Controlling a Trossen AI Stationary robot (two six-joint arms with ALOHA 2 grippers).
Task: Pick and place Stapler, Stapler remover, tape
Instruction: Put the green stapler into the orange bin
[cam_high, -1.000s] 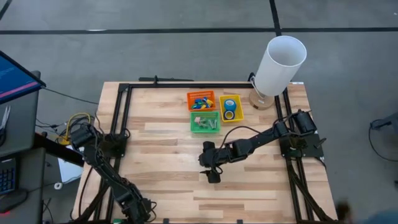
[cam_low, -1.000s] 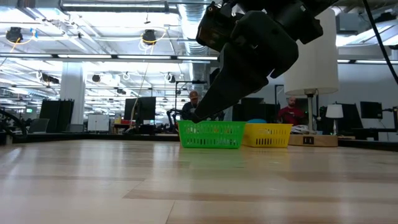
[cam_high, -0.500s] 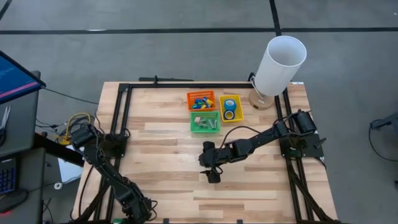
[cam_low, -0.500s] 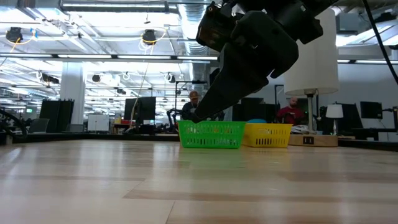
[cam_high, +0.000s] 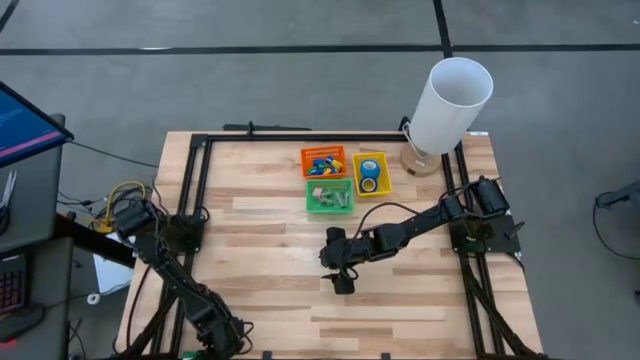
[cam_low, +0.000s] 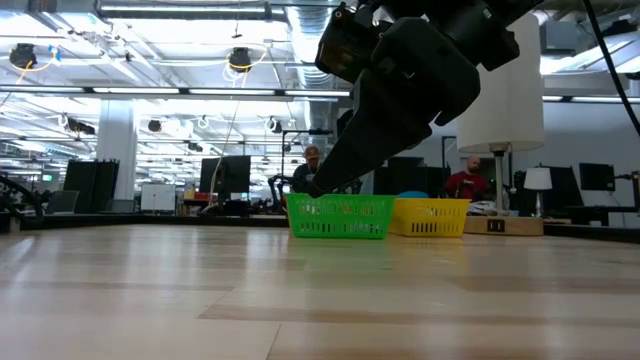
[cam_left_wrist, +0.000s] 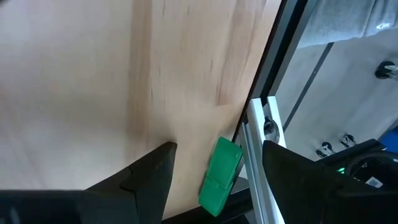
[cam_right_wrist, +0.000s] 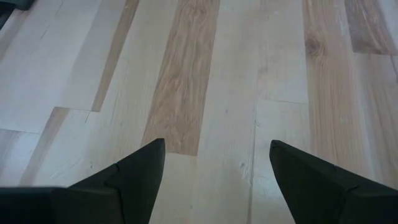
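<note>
Tape (cam_high: 369, 172) sits in the yellow basket (cam_high: 380, 187); nothing has moved lately. Right tool (cam_high: 343, 284) hangs wide and empty above the table (cam_high: 260, 230), left tool (cam_left_wrist: 214, 165) likewise, but sorting isn't finished.

Three baskets (cam_high: 330, 177), two tape rolls (cam_high: 369, 176), two arms (cam_high: 400, 232), one lamp (cam_high: 448, 105), one table (cam_high: 270, 240).

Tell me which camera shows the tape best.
The high view: the tape lies in the yellow basket, seen from above. The low view shows only a blue sliver over the rim; neither wrist view shows it.
</note>
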